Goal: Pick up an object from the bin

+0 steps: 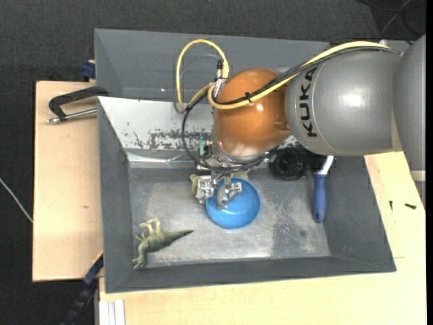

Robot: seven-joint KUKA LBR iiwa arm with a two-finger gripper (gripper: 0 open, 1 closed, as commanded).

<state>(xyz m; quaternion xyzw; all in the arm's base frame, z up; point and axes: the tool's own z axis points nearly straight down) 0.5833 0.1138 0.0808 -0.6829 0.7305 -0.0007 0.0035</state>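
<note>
grey metal bin (111, 181): centre of the frame.
gripper (220, 189): below the orange wrist cover (247, 117), mid frame, low over the upper left edge of the blue dome (238, 210). contact unclear. how wide the tool stands: cannot tell.
blue dome: round, on the bin floor, just below centre.
small pale thing (200, 185): just left of the gripper.
green toy dinosaur (154, 239): lower left of the floor, well apart.
blue-handled brush (318, 198): right side, lying upright in the frame.
black round thing (289, 163): right of centre, beside the arm.
</note>
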